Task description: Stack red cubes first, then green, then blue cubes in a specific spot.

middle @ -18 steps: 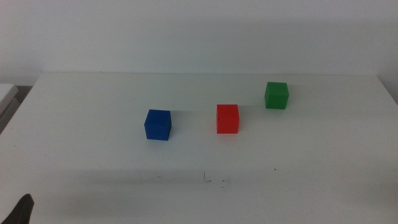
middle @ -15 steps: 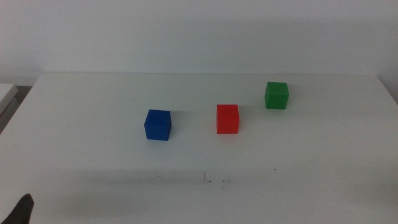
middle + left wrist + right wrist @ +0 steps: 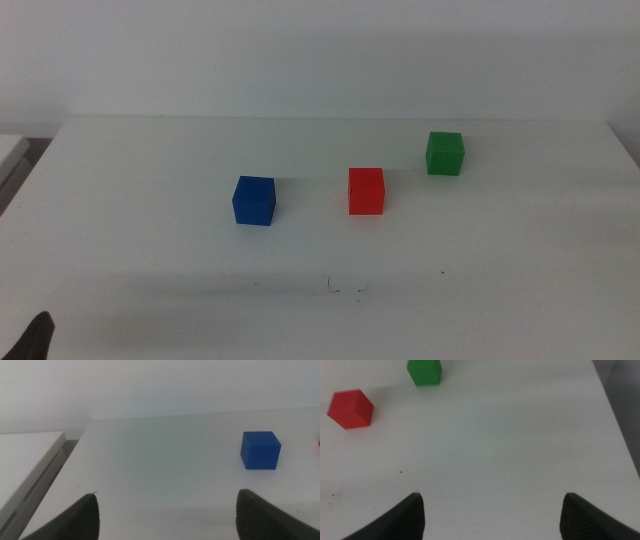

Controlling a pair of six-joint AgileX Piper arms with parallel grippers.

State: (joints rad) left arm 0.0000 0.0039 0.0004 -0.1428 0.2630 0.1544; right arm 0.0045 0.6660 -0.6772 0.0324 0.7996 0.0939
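The red cube (image 3: 366, 191) sits near the middle of the white table, the blue cube (image 3: 254, 201) to its left and the green cube (image 3: 445, 153) behind it to the right, all apart. The spot of tiny dark specks (image 3: 345, 290) lies bare in front of the red cube. My left gripper (image 3: 38, 338) shows only a tip at the bottom left corner. In the left wrist view it (image 3: 167, 515) is open and empty, well short of the blue cube (image 3: 260, 450). My right gripper (image 3: 492, 515) is open and empty, far from the red cube (image 3: 351, 409) and the green cube (image 3: 424, 371).
A lone dark speck (image 3: 443, 272) lies right of the marked spot. A lower white surface (image 3: 10, 150) adjoins the table's left edge, also seen in the left wrist view (image 3: 30, 460). The table's right edge (image 3: 615, 415) runs beside the right gripper.
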